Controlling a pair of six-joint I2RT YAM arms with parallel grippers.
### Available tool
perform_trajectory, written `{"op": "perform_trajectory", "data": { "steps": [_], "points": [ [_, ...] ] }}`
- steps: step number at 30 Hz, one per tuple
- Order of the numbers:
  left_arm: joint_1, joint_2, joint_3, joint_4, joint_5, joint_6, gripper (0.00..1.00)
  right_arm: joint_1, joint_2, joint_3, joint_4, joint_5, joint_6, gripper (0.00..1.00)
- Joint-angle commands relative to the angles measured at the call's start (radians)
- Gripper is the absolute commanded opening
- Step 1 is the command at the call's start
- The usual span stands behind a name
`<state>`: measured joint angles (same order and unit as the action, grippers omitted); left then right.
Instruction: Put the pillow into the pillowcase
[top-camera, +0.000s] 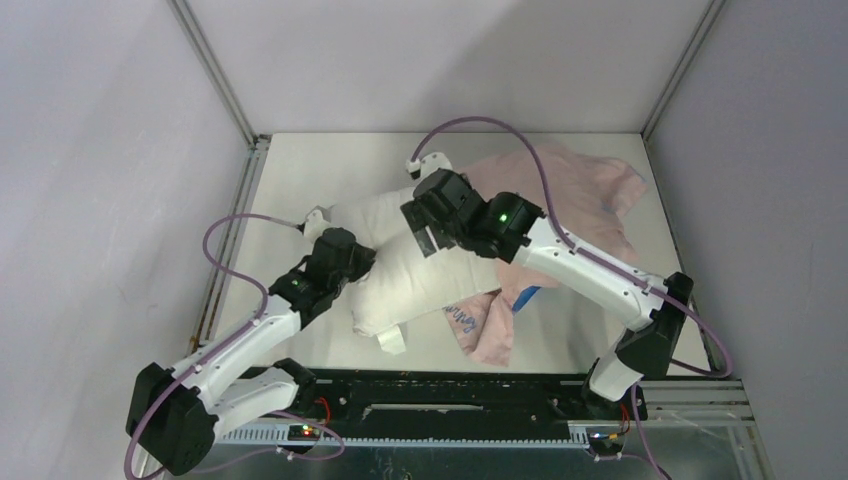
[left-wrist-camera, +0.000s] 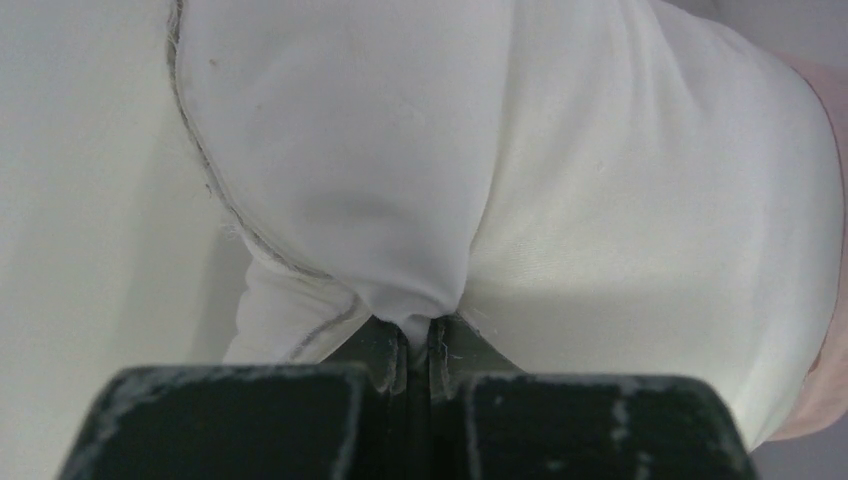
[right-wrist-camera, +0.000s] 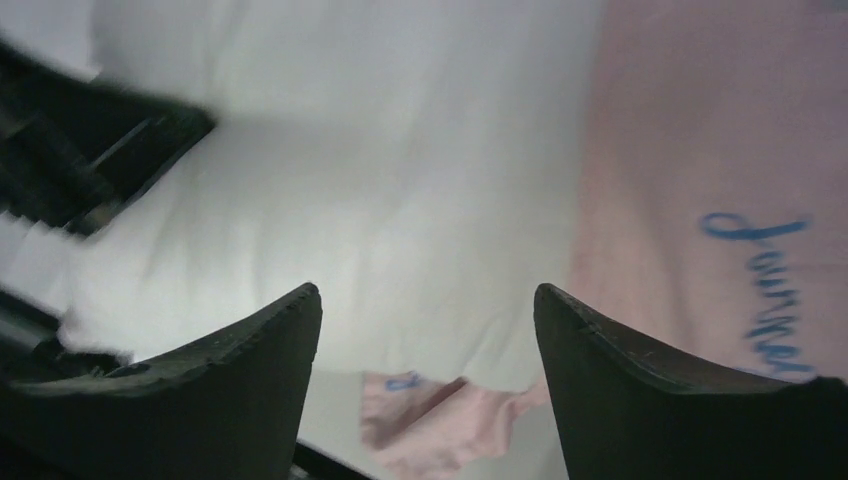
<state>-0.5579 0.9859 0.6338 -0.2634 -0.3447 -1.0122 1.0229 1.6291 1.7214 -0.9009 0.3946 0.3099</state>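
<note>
Room for moving lies on the bare table (top-camera: 290, 180) left of and beyond the pillow (top-camera: 420, 275), with walls close on three sides. Plump, white and softly creased, the pillow lies mid-table over the thin pink pillowcase (top-camera: 590, 190), which is crumpled to its right; I cannot tell whether any of it is inside. My left gripper (left-wrist-camera: 418, 345) pinches a fold of pillow fabric beside the seam, while my right gripper (right-wrist-camera: 425, 295) hangs spread wide above the pillow, holding nothing.
</note>
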Motion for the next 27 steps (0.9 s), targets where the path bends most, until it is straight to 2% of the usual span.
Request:
{"op": "perform_trajectory", "data": {
  "steps": [1, 2, 6, 10, 17, 18, 20, 21, 22, 23, 24, 25, 27],
  "points": [
    [-0.001, -0.026, -0.021, 0.001, 0.033, 0.011, 0.0, -0.098, 0.042, 0.067, -0.008, 0.13, -0.07, 0.84],
    [0.001, -0.027, -0.019, 0.001, 0.036, 0.013, 0.0, -0.127, 0.05, 0.054, 0.014, 0.104, -0.082, 0.88],
    [0.008, -0.022, -0.006, 0.0, 0.049, 0.025, 0.0, -0.192, 0.101, 0.03, 0.058, 0.041, -0.15, 0.92],
    [0.018, -0.018, 0.002, 0.005, 0.055, 0.037, 0.0, -0.222, 0.171, 0.008, 0.052, -0.036, -0.149, 0.99],
    [0.041, 0.031, 0.075, 0.012, 0.099, 0.095, 0.0, -0.207, 0.294, -0.059, 0.108, -0.068, -0.103, 0.98],
    [0.041, 0.037, 0.098, 0.008, 0.104, 0.105, 0.0, -0.21, 0.323, -0.053, 0.105, -0.068, -0.092, 0.94],
    [0.041, 0.04, 0.129, 0.005, 0.118, 0.117, 0.0, -0.219, 0.379, -0.028, 0.075, -0.071, -0.062, 0.77],
    [0.041, 0.042, 0.149, -0.004, 0.123, 0.126, 0.0, -0.222, 0.399, -0.02, 0.064, -0.069, -0.056, 0.62],
    [0.041, 0.042, 0.164, -0.013, 0.126, 0.134, 0.0, -0.221, 0.413, -0.008, 0.051, -0.07, -0.052, 0.37],
    [0.041, 0.039, 0.175, -0.019, 0.128, 0.141, 0.0, -0.22, 0.413, 0.005, 0.035, -0.067, -0.05, 0.26],
    [0.042, 0.035, 0.186, -0.024, 0.131, 0.15, 0.0, -0.22, 0.407, 0.022, 0.021, -0.062, -0.048, 0.04],
    [0.046, 0.03, 0.195, -0.03, 0.136, 0.157, 0.0, -0.221, 0.379, 0.038, 0.009, -0.061, -0.049, 0.0],
    [0.062, 0.018, 0.208, -0.045, 0.158, 0.168, 0.0, -0.243, 0.305, 0.077, -0.001, -0.127, -0.051, 0.0]
  ]
}}
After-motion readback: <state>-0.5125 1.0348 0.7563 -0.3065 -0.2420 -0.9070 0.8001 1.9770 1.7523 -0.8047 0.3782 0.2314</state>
